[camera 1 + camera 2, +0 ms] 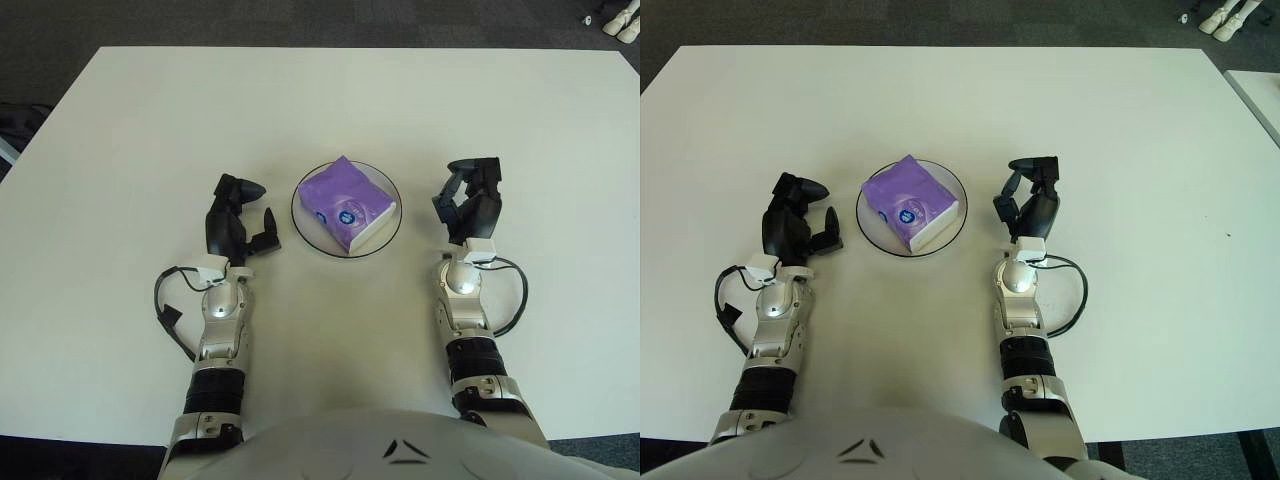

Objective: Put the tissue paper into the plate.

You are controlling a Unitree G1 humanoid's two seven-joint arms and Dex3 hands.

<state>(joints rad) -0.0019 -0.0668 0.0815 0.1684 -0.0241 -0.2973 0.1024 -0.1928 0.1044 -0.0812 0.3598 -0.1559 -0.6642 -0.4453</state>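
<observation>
Tissue paper [348, 203] lies in plate [305, 222]. Left hand [237, 220] and right hand [470, 199] flank it, fingers loosely parted, holding nothing.

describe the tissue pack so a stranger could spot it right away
On the white table, look between the left hand and right hand for a round clear plate. The tissue pack lies in it: the only purple thing, with a white side.

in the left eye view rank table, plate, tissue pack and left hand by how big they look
1. table
2. plate
3. tissue pack
4. left hand, though it looks close to the tissue pack, so that order is unsure
</observation>
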